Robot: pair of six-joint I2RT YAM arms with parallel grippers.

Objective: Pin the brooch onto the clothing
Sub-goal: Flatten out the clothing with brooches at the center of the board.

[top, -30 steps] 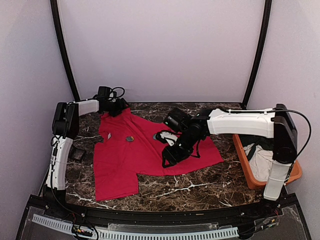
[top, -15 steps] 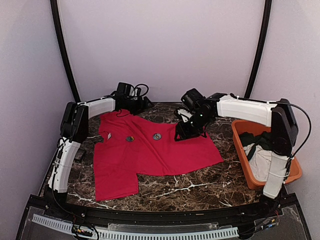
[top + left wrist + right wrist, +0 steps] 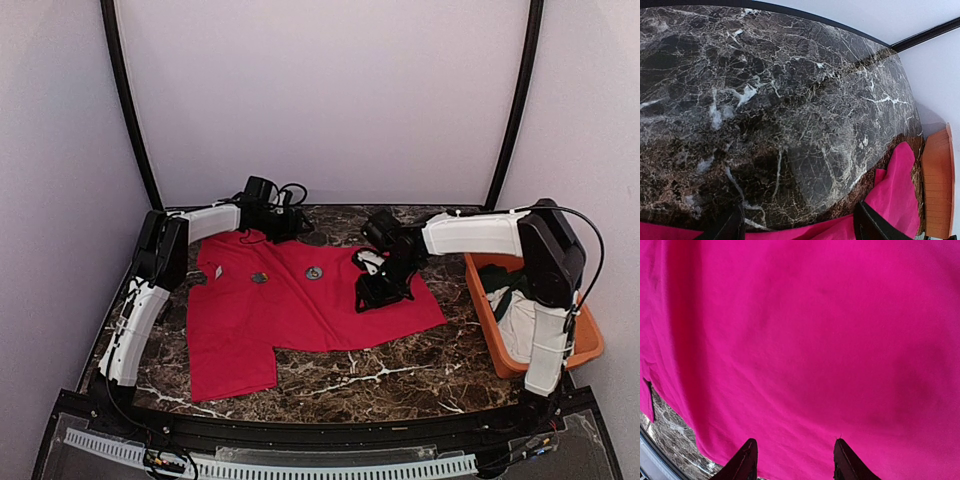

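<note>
Red T-shirt [image 3: 300,310] flat, long axis diagonal far-left to near-right; left gripper [image 3: 800,225], right gripper [image 3: 794,450] both spread, empty.

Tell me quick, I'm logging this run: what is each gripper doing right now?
Left gripper: open, holding nothing.
Right gripper: open, holding nothing, over the red T-shirt.

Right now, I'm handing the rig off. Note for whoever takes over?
Left pincer: open, empty, over the bare marble table, near its far edge.
Right pincer: open, empty, over the right part of the red T-shirt.
Shirt: spread on the table. Left round piece and right round piece lie on its chest, both brooch-like; too small to tell whether either is pinned.
Done: nothing confirmed.
Left: check both pieces, then probably pin whichever is loose.
</note>
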